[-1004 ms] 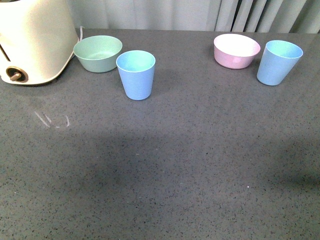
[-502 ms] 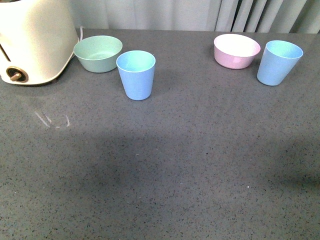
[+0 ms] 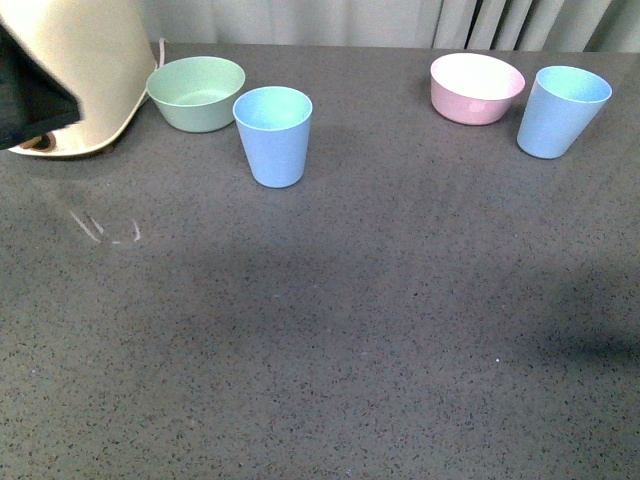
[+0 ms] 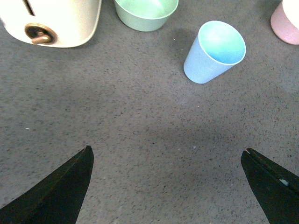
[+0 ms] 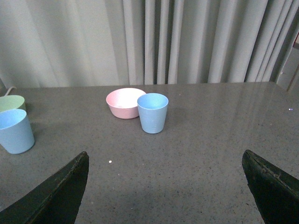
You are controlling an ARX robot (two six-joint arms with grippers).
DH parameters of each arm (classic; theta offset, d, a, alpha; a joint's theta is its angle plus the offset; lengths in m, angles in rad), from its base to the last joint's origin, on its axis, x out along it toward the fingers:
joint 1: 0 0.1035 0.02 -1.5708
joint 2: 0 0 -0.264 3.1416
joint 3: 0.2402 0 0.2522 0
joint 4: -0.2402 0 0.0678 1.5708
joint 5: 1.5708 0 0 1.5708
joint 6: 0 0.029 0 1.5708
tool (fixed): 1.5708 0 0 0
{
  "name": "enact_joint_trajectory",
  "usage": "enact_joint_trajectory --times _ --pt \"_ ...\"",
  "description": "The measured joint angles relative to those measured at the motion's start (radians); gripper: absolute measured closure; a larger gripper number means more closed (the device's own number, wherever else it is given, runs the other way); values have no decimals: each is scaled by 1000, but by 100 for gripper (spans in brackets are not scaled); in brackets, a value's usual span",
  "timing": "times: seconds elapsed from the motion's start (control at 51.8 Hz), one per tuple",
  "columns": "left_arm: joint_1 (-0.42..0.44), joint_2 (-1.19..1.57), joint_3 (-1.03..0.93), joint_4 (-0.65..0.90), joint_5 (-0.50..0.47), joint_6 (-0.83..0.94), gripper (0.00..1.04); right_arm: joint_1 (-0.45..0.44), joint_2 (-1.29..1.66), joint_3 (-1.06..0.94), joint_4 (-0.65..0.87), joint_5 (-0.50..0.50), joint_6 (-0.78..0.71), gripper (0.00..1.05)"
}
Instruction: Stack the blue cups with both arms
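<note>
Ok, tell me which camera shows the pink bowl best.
The front view: the pink bowl is whole and unobstructed, its inside visible, beside a blue cup. The right wrist view shows it smaller, its edge partly behind that cup. The left wrist view catches only a sliver at the frame edge.

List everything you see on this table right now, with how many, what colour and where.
blue cups: two, light blue, upright, one beside each bowl
green bowl: one, mint green, back left, by the appliance
pink bowl: one, pink, back right
appliance: one, cream, brown knob, far left
table: one, dark grey speckled, under everything
curtain: one, pale grey, behind the table
left pincer: one, black, open, empty
right pincer: one, black, open, empty
</note>
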Motion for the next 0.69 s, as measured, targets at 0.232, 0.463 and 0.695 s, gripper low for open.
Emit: enact_joint_trajectory --times 0.232,0.463,0.695 --pt "-66 408 308 7 -21 -68 9 0 0 0 0 0 0 9" --pt "-63 611 480 -9 -41 -86 9 0 0 0 0 0 0 9" --pt "-62 713 598 -30 -42 -105 9 0 0 0 0 0 0 9"
